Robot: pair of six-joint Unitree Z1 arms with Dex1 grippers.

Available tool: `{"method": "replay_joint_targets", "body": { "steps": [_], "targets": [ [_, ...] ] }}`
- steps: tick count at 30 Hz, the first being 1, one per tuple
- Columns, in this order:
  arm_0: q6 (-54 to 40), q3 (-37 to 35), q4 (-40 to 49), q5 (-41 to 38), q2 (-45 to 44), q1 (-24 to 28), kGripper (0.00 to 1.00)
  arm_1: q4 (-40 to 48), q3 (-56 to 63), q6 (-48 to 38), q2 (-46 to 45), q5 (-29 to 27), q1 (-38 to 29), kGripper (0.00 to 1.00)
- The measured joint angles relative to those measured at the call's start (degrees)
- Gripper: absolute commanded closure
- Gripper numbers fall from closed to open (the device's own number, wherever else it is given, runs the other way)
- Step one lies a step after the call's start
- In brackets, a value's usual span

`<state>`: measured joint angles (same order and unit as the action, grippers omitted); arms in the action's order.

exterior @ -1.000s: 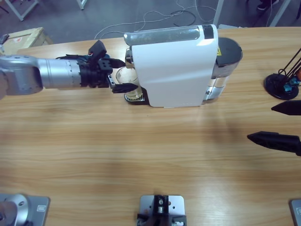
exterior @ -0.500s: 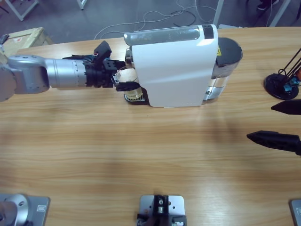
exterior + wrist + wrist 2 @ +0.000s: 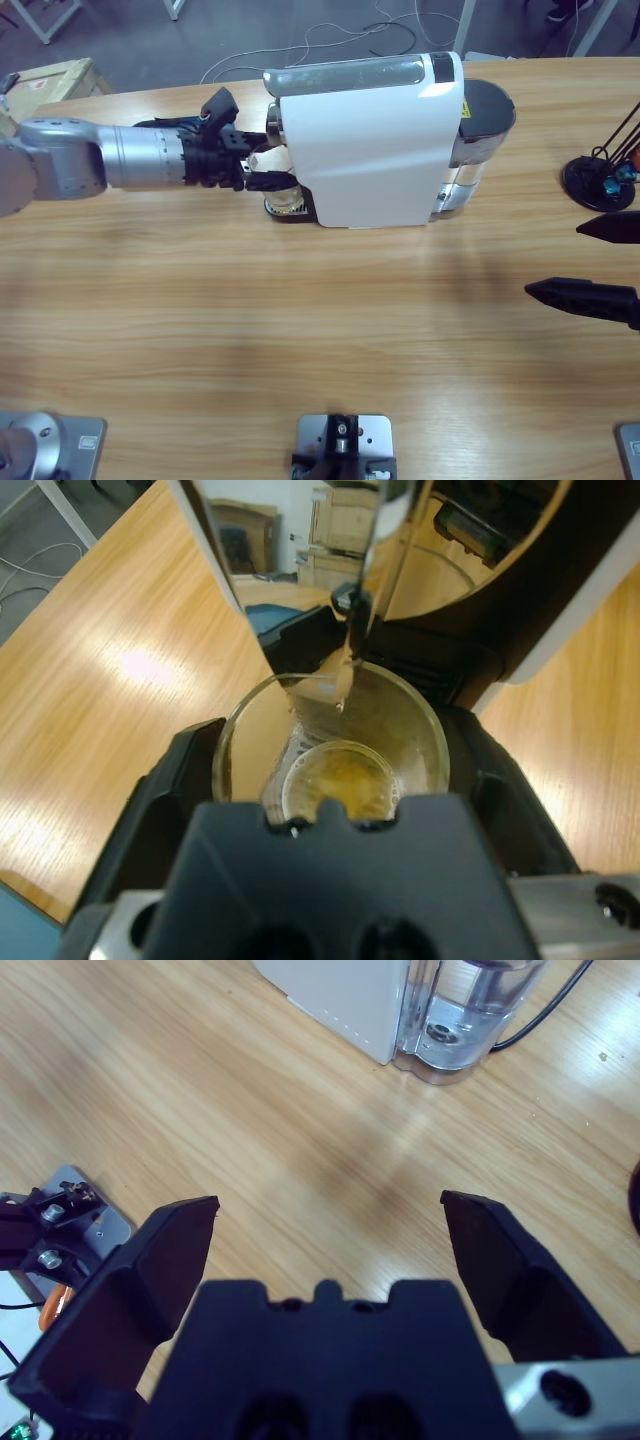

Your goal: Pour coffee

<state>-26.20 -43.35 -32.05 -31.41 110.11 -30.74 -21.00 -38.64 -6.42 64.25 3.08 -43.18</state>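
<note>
A clear glass tumbler (image 3: 415, 730) stands under the spout (image 3: 352, 630) of the white coffee machine (image 3: 370, 140), on its drip tray. A little pale yellowish-brown coffee (image 3: 340, 780) lies in the bottom of the glass. My left gripper (image 3: 335, 738) reaches in from the left and its two black jaws press on either side of the glass (image 3: 285, 197). In the high view the left gripper (image 3: 270, 166) sits right against the machine's front. My right gripper (image 3: 556, 260) hovers open at the table's right edge, holding nothing, and is well apart from the machine.
The machine's dark water tank (image 3: 483, 125) sticks out at its right end, also seen as the clear tank (image 3: 470, 1010) in the right wrist view. A black round-based wire rack with small coloured capsules stands at the far right. A wooden crate (image 3: 50, 80) sits beyond the table's left corner.
My left gripper has slid right, toward the machine, and its wide-open jaws have closed in onto the glass. The right gripper has not moved.
</note>
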Motion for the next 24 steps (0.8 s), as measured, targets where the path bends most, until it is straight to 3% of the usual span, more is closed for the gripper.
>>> {"method": "replay_joint_targets", "body": {
  "steps": [8, 13, 19, 24],
  "targets": [
    [5.52, 3.12, -0.06, 2.23, -5.36, 6.61, 1.0, 0.03, 0.0, 0.0, 0.0, 0.0, 0.0, 0.004],
    [12.71, 3.64, -0.02, 11.54, -9.87, 12.79, 1.0, 0.28, 0.08, 0.0, 0.0, -0.01, -0.01, 0.004],
    [16.65, 3.04, -0.02, 21.62, -8.09, 18.47, 1.0, 0.4, 0.5, 0.0, 0.0, -0.01, -0.01, 0.009],
    [18.45, -0.65, -0.02, 24.47, -1.73, 20.92, 1.0, 0.41, 0.83, 0.0, 0.0, -0.01, -0.01, 0.009]
  ]
}}
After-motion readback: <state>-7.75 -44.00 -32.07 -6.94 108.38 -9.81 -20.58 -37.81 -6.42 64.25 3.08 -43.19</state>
